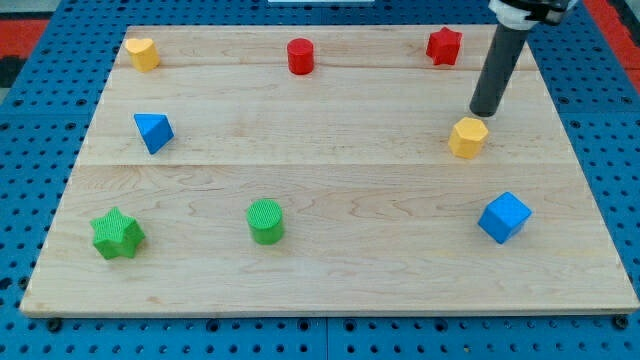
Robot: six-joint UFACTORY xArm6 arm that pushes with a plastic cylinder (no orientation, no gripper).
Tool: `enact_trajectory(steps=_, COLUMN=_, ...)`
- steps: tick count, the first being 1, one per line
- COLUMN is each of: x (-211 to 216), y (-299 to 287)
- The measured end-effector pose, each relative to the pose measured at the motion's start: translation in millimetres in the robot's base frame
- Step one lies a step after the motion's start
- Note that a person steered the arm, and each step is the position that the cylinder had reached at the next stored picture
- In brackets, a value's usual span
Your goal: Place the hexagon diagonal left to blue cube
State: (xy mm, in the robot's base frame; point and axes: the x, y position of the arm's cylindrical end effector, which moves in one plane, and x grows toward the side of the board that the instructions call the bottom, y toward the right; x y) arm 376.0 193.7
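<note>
Basically, the yellow hexagonal block (pixel 468 137) sits right of centre in the frame, upper-middle band of the pale wooden surface (pixel 330 260), w/ the blue cube block (pixel 504 217) below it and a bit to the right, near the lower right of the frame. Judgement: hexagon looks like a small, rigid, light plastic or painted-wood piece, smooth-sided, so it should slide easily on the wood & may spin if pushed off-centre; nothing fragile about it. No pincer on this rig, so there is no opening width to report and nothing is gripped; contact is only by push. Best place to bear on it is square on a flat side face, through its middle. My tip (pixel 485 113), the lower end of the dark rod, is just above and slightly right of the hexagon in the frame, very close to its upper edge; can't tell if it's touching or just apart. Hexagon already lies up-left of the cube, approx diagonal, so prob only a short nudge is needed, if any. Elsewhere, well apart: yellow block (pixel 143 53) upper left, red cylinder (pixel 300 56) top centre, red star (pixel 444 46) upper right, blue triangular block (pixel 153 131) left, green star (pixel 117 234) lower left, green cylinder (pixel 266 221) lower centre.
</note>
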Motion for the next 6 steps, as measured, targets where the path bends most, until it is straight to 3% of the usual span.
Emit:
enact_trajectory(steps=1, x=64, y=-4)
enact_trajectory(steps=2, x=85, y=-25)
enact_trajectory(steps=4, x=34, y=18)
enact_trajectory(steps=5, x=-20, y=71)
enact_trajectory(steps=6, x=-76, y=75)
